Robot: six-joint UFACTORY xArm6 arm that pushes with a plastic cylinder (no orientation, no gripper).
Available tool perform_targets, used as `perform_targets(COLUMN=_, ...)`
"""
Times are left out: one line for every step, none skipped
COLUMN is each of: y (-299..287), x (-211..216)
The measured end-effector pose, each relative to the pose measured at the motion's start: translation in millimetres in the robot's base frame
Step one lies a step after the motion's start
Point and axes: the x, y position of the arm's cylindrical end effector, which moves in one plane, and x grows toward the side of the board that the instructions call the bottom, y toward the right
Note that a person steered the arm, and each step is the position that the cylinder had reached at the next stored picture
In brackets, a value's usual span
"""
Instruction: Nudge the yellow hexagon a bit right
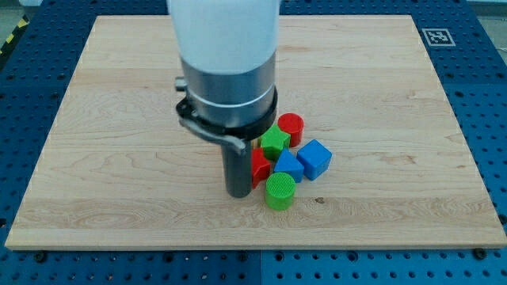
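In the camera view, the wooden surface (119, 119) lay on a blue perforated bench (24, 95), with a small printed marker (437, 36) at the board's top right corner. The arm's white and grey body (226, 63) came down from the view's top, and its dark rod ended with my tip (238, 192) on the board, just at the left of a tight cluster of blocks. There were no fingers to speak of, only the rod. Touching the rod's right side was a red block (260, 165), its shape partly hidden. Above it sat a green star (275, 142) and a red cylinder (291, 127). A blue block (288, 167) and a blue cube (314, 158) lay to the right, and a green cylinder (280, 191) at the bottom. The yellow hexagon did not show anywhere; whether the arm hid it I could not tell.
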Motion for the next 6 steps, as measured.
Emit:
perform_targets(y=18.5, x=-20.4)
perform_targets(y=29.8, x=-35.7)
perform_targets(y=24.2, x=-35.2)
perform_targets(y=-3.9, x=-20.1)
perform_targets(y=-27.1, x=-46.3)
perform_targets(y=-27.5, x=-75.4)
